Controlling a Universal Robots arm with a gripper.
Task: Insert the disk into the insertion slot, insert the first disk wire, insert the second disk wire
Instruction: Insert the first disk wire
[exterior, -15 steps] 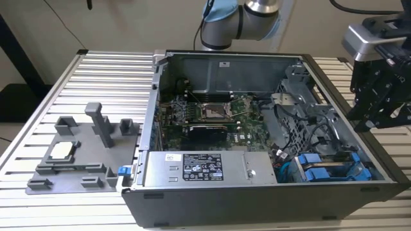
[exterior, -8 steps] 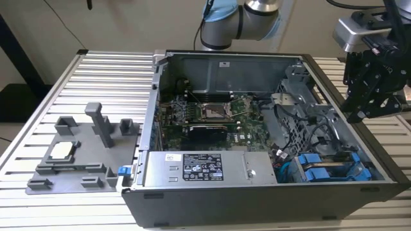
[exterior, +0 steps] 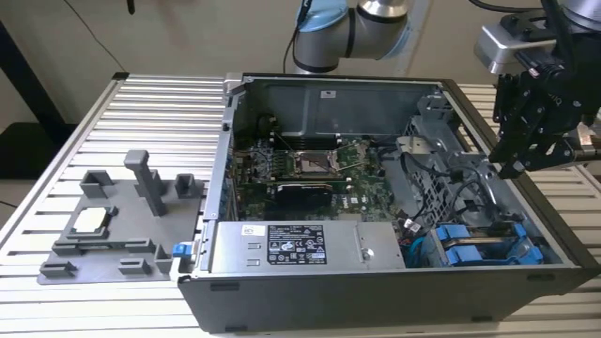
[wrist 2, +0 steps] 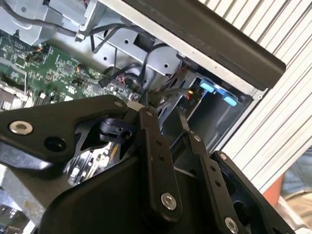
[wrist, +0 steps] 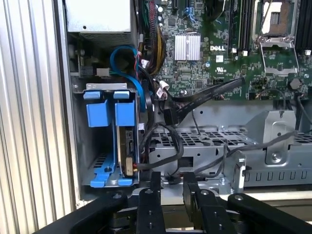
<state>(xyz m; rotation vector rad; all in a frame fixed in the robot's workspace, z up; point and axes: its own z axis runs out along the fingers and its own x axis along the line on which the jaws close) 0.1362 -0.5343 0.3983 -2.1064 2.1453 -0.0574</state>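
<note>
- First wrist view: my gripper (wrist: 170, 194) has its fingers apart by a narrow gap, and nothing is clamped between them.
- Exterior view: I hang over the side wall of the computer case (exterior: 376, 299), above the drive cage, touching nothing.
- Just beyond my fingertips, a loop of black wires (wrist: 168, 146) lies over the grey metal bracket (wrist: 219, 141). I cannot make out their free ends.
- Farther ahead and off to one side, the disk (wrist: 129, 148) sits edge-on, down inside the insertion slot (wrist: 126, 163). It is close beside the other blue carrier (wrist: 97, 111).
- Judgement: the disk step is done.
- One thin black wire (wrist: 146, 166) reaches the disk's end nearest me. I cannot tell whether it is plugged in.
- Judgement: neither wire step can be confirmed, so I log both as open.
- Farthest from me are a blue cable (wrist: 127, 61) curling above the cage, the power-supply box (wrist: 97, 14) and the motherboard (wrist: 219, 48).
</note>
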